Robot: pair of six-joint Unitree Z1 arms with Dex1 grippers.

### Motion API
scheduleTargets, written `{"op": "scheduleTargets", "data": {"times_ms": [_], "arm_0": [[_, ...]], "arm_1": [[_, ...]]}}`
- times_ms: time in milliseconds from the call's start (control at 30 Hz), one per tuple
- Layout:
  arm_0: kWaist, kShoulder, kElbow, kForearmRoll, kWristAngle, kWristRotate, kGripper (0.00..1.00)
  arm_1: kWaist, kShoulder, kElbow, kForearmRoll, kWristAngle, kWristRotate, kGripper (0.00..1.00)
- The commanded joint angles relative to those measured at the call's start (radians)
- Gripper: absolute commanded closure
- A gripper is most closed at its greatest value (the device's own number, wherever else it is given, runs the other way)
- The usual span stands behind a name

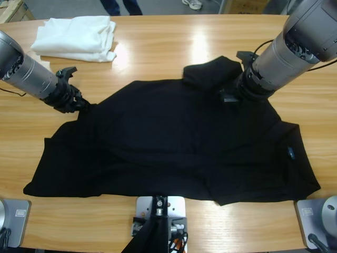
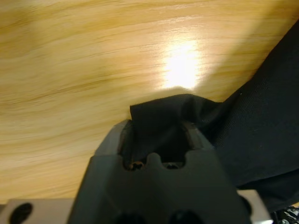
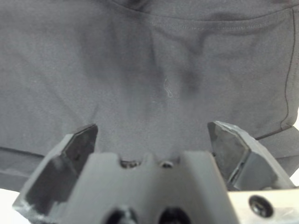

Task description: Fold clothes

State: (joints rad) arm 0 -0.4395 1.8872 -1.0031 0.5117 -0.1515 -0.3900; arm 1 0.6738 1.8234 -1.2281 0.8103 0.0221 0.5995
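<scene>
The left gripper (image 2: 156, 135) pinches a fold of the black polo shirt (image 1: 174, 142) at its edge; the right gripper (image 3: 154, 140) hovers spread wide over the fabric.

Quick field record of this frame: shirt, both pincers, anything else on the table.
shirt: black polo shirt spread flat across the wooden table
left pincer: shut on a bunched edge of the shirt, at its left side in the high view
right pincer: open, jaws spread over the fabric near the shirt's upper right part
other: white folded pile at the table's far left corner, apart from the shirt
</scene>
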Motion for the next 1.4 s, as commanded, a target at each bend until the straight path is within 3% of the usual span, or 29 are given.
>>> {"op": "scheduleTargets", "data": {"times_ms": [33, 133, 300, 533, 733, 967, 1167, 1233, 1367, 1400], "arm_0": [[0.046, 0.005, 0.02, -0.012, -0.017, -0.055, 1.0], [0.064, -0.072, 0.041, -0.031, 0.031, -0.137, 1.0], [0.087, -0.119, 0.041, -0.034, 0.069, -0.159, 1.0], [0.12, -0.186, 0.069, -0.006, 0.17, -0.207, 1.0], [0.202, -0.219, 0.089, -0.008, 0.2, -0.214, 1.0], [0.184, -0.195, 0.091, -0.097, 0.125, -0.205, 1.0], [0.174, -0.175, 0.074, -0.098, 0.125, -0.208, 1.0], [0.174, -0.169, 0.069, -0.097, 0.123, -0.21, 1.0], [0.173, -0.158, 0.066, -0.096, 0.121, -0.221, 1.0], [0.171, -0.154, 0.066, -0.096, 0.121, -0.223, 1.0]], "arm_1": [[-0.011, 0.039, 0.001, 0.007, 0.012, -0.01, 0.046], [-0.022, 0.029, -0.012, 0.013, 0.016, -0.016, 0.041], [-0.085, 0.018, -0.07, 0.053, 0.029, -0.059, 0.041], [-0.088, 0.038, -0.069, 0.056, 0.03, -0.066, 0.041], [-0.158, 0.012, -0.072, -0.007, 0.207, -0.176, 0.084], [-0.312, 0.078, -0.151, -0.011, 0.267, -0.276, 0.087], [-0.468, 0.232, -0.262, -0.01, 0.342, -0.413, 0.087], [-0.519, 0.291, -0.307, -0.01, 0.4, -0.503, 0.129], [-0.579, 0.385, -0.389, -0.011, 0.482, -0.582, 0.389], [-0.588, 0.406, -0.405, -0.011, 0.497, -0.583, 0.4]]}}
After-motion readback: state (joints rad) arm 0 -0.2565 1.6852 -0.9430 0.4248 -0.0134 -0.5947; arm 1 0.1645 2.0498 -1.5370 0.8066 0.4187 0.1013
